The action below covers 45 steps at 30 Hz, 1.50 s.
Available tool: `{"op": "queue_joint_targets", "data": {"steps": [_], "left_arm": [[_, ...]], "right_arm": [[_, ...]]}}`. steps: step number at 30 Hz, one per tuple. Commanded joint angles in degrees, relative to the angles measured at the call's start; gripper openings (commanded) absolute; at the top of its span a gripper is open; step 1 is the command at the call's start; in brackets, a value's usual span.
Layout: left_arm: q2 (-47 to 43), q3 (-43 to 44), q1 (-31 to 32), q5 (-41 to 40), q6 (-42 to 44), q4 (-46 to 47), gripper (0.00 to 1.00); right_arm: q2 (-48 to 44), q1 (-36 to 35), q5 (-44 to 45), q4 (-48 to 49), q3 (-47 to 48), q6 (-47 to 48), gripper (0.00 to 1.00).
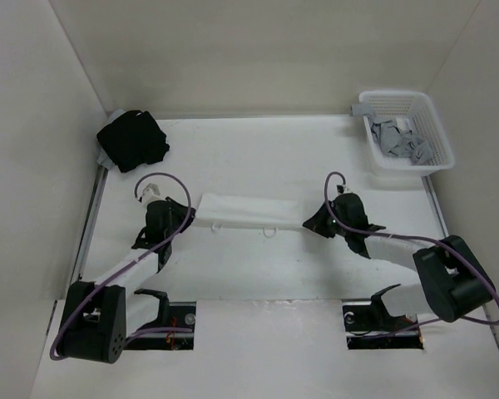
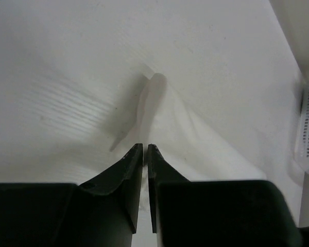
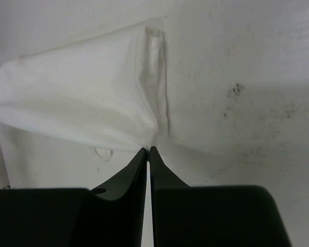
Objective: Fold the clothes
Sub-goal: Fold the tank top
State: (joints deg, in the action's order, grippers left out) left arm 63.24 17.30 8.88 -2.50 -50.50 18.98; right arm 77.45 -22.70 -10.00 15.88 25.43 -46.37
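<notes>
White cloth on a white table (image 1: 258, 158) makes this hard to read. The clothes (image 1: 249, 209) lie as a long folded band across the middle, stretched between my two claws, with two small loops (image 1: 270, 231) poking out from the near edge. My right claw (image 3: 148, 149) is at the band's right end, its jaws closed down to a hairline. The fabric puckers straight into the tips, so I take that as a pinch on the corner. My left claw (image 2: 145, 149) is at the other end with the jaws just as near together, and a raised ridge of cloth runs to the tips. In that washed-out view I can only say it looks like a grip on the clothes, not swear to it. I judge this step to be setting the band down flat. To do it well I would hold both ends at the same height with even pull, so no crease runs crooked. I would lower until the corners touch the table, then open both claws together and back straight off the ends, so neither tip drags the layers apart or snags a loop. The black bundle (image 1: 131, 140) at the far left and the basket (image 1: 397, 94) at the far right are well apart from all this.
</notes>
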Motion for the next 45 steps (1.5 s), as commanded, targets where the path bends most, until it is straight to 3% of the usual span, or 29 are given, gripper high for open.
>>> {"op": "queue_joint_targets", "data": {"steps": [1, 3, 6, 8, 10, 14, 16, 17, 21, 25, 35, 37, 38, 41, 45], "left_arm": [[-2.15, -2.61, -0.84, 1.44, -0.3, 1.06, 0.12], [-3.91, -3.67, -1.72, 2.15, -0.65, 0.18, 0.2], [-9.78, -3.42, -3.56, 3.56, -0.92, -4.81, 0.22], [-14.01, -2.01, -3.57, 2.6, -0.92, -8.42, 0.23], [-15.17, 0.18, -1.3, 1.02, -0.92, -9.49, 0.23], [-7.2, 5.72, 8.62, -3.55, -1.36, -5.73, 0.23], [-1.49, 8.0, 12.76, -5.66, -1.09, -1.51, 0.23], [1.33, 8.88, 13.91, -6.19, -1.0, 0.25, 0.23], [11.7, 10.82, 13.84, -6.46, -1.01, 7.1, 0.23], [18.66, 10.91, 9.63, -5.23, -1.88, 12.03, 0.22], [24.56, 8.46, 6.19, -1.54, -5.13, 19.24, 0.22], [23.34, 7.58, 6.1, -1.28, -5.22, 19.78, 0.22], [22.29, 6.96, 6.1, -1.02, -5.22, 19.6, 0.22], [17.37, 4.51, 6.89, -0.31, -5.22, 18.99, 0.26], [9.9, 1.34, 8.99, -0.75, -5.31, 15.22, 0.29]], "right_arm": [[-0.63, -1.51, 3.75, 1.61, -1.96, -0.83, 0.13], [-1.68, -1.51, 4.11, 1.0, -2.66, -1.09, 0.21], [-6.5, -1.6, 4.46, -1.72, -2.93, -0.74, 0.34], [-9.85, -1.78, 5.69, -4.35, -2.32, -0.56, 0.35], [-11.79, -2.65, 6.57, -6.2, -0.83, 0.05, 0.3], [-9.44, -4.94, 7.71, -5.34, 3.13, 1.54, 0.11], [-6.62, -4.42, 7.89, -4.02, 3.66, 1.11, 0.11], [-5.74, -3.89, 8.06, -3.14, 3.66, 1.02, 0.13], [-0.82, -2.13, 7.54, -0.85, 2.96, -0.21, 0.41], [4.28, -2.13, 5.7, 1.52, 2.78, -0.74, 0.46], [12.63, -0.46, 0.34, 9.42, 1.99, -6.89, 0.32], [13.86, 0.24, -1.51, 11.62, 1.99, -7.77, 0.24], [14.13, 0.77, -2.04, 14.07, 1.21, -8.73, 0.14], [8.8, 2.87, -0.38, 16.38, -2.48, -9.88, 0.05], [-3.94, 3.41, 4.97, 2.44, -3.63, -5.59, 0.04]]}}
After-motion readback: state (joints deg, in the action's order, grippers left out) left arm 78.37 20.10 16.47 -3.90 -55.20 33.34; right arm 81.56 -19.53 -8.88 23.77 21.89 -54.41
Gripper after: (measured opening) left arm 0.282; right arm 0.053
